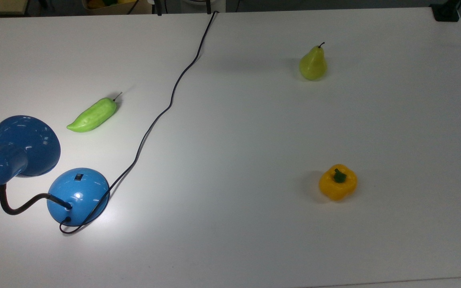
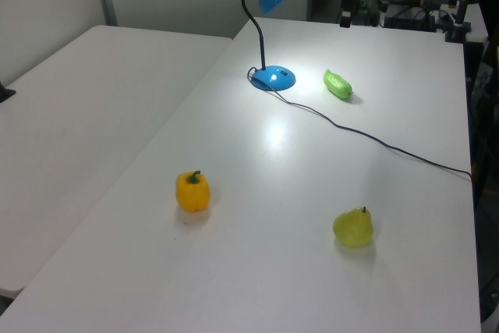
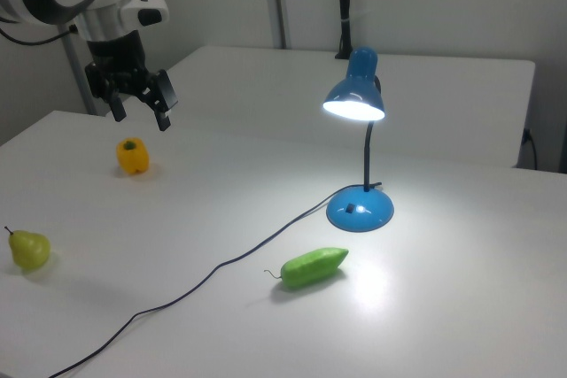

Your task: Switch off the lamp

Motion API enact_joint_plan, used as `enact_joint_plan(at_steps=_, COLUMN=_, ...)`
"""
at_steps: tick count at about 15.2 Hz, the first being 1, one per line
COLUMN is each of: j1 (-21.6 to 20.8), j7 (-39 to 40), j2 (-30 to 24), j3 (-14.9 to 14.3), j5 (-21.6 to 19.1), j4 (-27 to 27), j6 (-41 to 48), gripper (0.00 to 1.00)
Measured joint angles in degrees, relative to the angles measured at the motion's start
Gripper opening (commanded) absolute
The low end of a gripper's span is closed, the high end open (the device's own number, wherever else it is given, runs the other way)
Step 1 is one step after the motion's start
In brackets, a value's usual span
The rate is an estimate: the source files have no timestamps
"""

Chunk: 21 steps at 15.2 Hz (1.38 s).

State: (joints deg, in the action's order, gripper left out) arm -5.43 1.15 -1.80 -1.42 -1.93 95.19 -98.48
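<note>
The glossy blue desk lamp (image 3: 359, 130) stood on the white table (image 3: 461, 307), its round domed base (image 3: 360, 208) toward the right view's right, with a small black switch (image 3: 351, 209) on the dome; a black gooseneck (image 3: 367, 152) rose from the base to the flared blue shade (image 3: 354, 99), whose mouth glowed bright and threw a pale patch of light on the table just beside the base; the lamp was on. In the top view the base (image 1: 78, 194) sat near the top view's lower left corner, the shade (image 1: 24, 146) leaning over the table to the top view's left of it; the black cord (image 1: 162, 114) ran from the base across the table to its far edge.

The robot's black two-finger gripper (image 3: 140, 105) hung in the air at the right view's upper left, fingers spread apart and pointing down, holding nothing; it hovered high up and well in front of a yellow plastic bell pepper (image 3: 132, 156), well apart from the lamp, which lay far off to the right view's right.

A light green plastic pepper pod (image 3: 314, 266) lay on its side near the base, in front of it in the right view; a yellow-green plastic pear (image 3: 29, 249) stood upright at the right view's left edge, near the bell pepper.
</note>
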Motion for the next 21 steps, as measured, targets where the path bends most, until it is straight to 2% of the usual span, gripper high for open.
enact_joint_plan(at_steps=15, j1=0.4, j7=0.1, j2=0.0, j3=0.2, j5=0.0, j4=0.0, j6=0.0, gripper=1.00)
enact_joint_plan(at_steps=18, j1=4.1, j7=0.1, j2=0.0, j3=3.6, j5=0.0, j4=0.0, j6=0.0, gripper=1.00)
enact_joint_plan(at_steps=21, j1=5.1, j7=0.1, j2=0.0, j3=4.9, j5=0.0, j4=0.0, j6=0.0, gripper=1.00)
